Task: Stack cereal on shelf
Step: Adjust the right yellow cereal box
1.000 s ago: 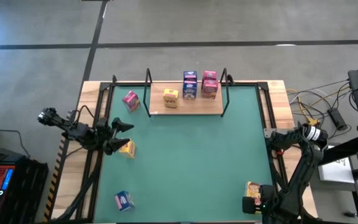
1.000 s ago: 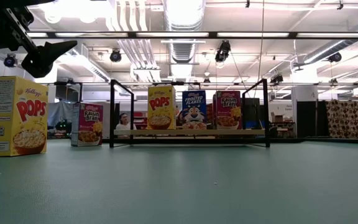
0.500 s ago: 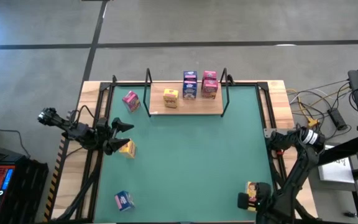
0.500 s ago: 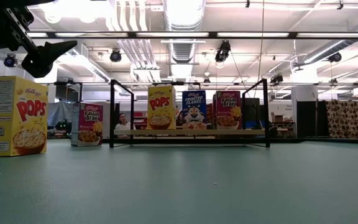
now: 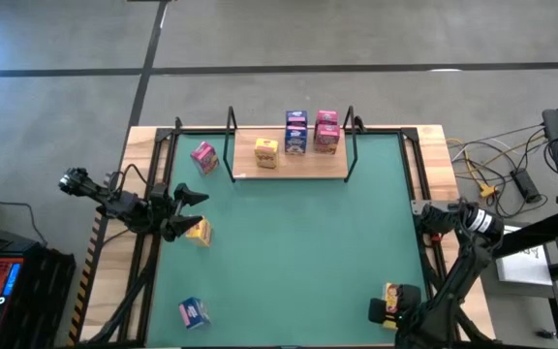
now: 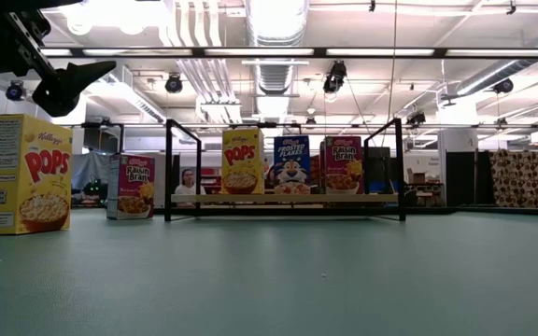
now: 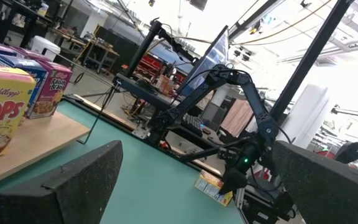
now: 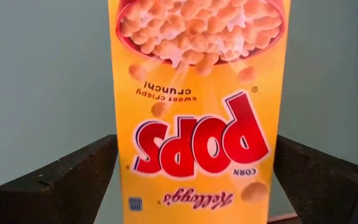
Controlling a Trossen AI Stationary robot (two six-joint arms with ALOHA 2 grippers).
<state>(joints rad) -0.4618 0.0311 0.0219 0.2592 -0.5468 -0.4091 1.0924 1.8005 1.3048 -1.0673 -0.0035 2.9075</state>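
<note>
A yellow cereal box lies flat on the green mat near the table's near right corner. My right gripper hangs over it, pointing down and open, with one finger on each long side of the box; I see no touch. The light-wood shelf at the far edge carries upright yellow, blue and pink boxes. Pink and yellow boxes stand on the mat at the left, and a blue one stands there. My left gripper waits open above the left edge.
Black frame rails run along the table's left and right sides. Cables and equipment lie beyond the right edge. The middle of the green mat is bare. In the low view the left gripper's finger hangs above the near yellow box.
My right gripper has sunk toward the yellow box at the near right and shifted a little toward the table's left edge. The boxes have not moved.
</note>
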